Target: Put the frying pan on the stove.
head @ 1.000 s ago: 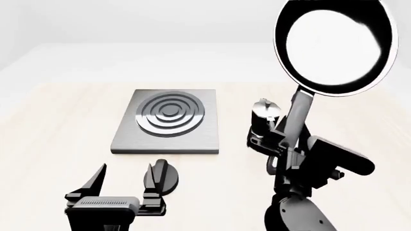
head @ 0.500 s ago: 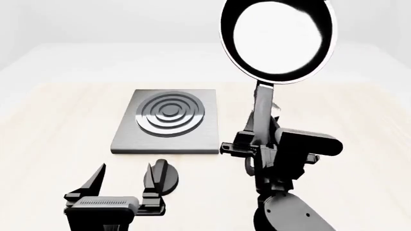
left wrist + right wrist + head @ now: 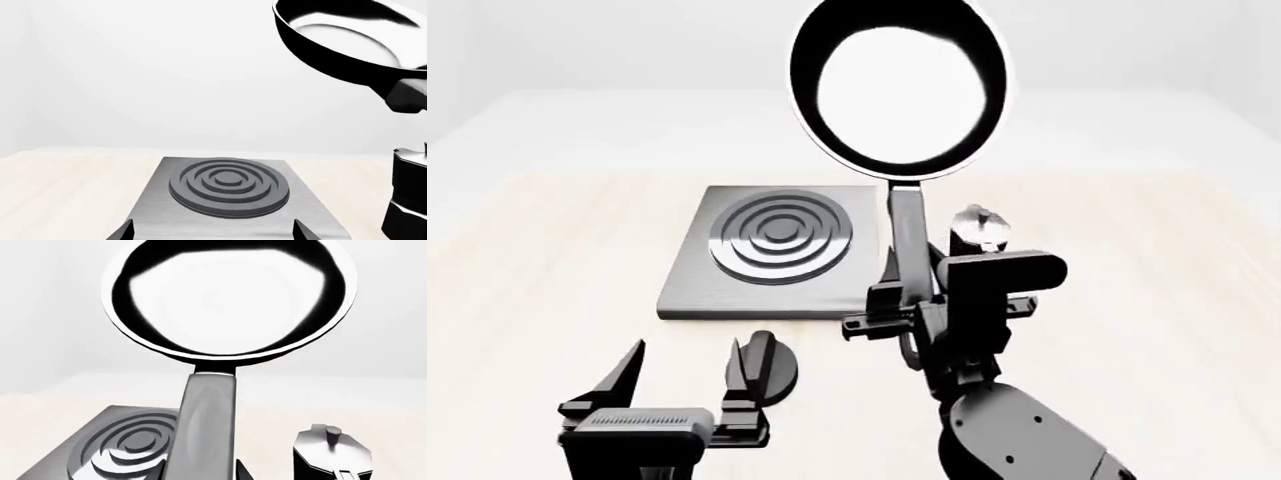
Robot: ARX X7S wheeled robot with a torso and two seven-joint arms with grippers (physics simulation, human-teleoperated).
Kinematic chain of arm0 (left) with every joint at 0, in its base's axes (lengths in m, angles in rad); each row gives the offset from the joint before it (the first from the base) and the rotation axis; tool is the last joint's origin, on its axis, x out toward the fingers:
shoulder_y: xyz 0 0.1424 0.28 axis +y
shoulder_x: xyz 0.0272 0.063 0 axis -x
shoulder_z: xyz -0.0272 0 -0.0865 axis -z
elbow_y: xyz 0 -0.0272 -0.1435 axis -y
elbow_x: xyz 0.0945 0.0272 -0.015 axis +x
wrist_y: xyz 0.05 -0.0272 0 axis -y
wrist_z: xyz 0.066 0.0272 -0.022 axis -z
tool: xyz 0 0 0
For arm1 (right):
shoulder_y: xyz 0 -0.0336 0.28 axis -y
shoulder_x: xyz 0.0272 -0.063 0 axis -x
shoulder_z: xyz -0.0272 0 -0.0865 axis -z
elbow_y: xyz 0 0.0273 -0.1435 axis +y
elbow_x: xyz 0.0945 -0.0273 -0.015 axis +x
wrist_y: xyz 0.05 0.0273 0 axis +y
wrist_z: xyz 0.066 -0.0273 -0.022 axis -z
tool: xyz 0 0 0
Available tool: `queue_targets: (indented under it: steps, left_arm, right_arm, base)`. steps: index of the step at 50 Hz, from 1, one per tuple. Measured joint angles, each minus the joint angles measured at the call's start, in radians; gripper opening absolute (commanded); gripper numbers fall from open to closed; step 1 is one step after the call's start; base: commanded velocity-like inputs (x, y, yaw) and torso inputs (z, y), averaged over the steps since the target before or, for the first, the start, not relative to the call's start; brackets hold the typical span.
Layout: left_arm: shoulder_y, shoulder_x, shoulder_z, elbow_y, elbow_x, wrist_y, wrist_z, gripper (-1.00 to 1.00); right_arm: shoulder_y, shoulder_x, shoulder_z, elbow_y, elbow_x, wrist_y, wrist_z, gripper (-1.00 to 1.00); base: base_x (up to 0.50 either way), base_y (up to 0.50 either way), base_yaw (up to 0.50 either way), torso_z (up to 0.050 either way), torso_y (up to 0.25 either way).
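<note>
Right hand lifts the frying pan high beside the stove.

The right hand (image 3: 901, 322) is clamped on the long handle of the frying pan (image 3: 901, 88), held in the air, its shiny inside facing the head camera, above the far right edge of the stove (image 3: 777, 252). The moka pot (image 3: 980, 231) stands just right of the handle on the pale surface (image 3: 547, 250). The left hand (image 3: 689, 372) hovers wide apart near a small black knob (image 3: 777, 367).
</note>
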Motion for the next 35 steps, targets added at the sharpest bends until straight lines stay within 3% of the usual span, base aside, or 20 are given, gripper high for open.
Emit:
queue_targets:
  steps: [35]
  left_arm:
    - [-0.002, -0.008, 0.006, 0.001, -0.003, 0.003, -0.009, 1.0]
  right_arm:
    - [0.134, 0.002, -0.052, 0.107, 0.069, 0.104, -0.131, -1.0]
  base:
    - [0.0, 0.0, 0.0, 0.0, 0.002]
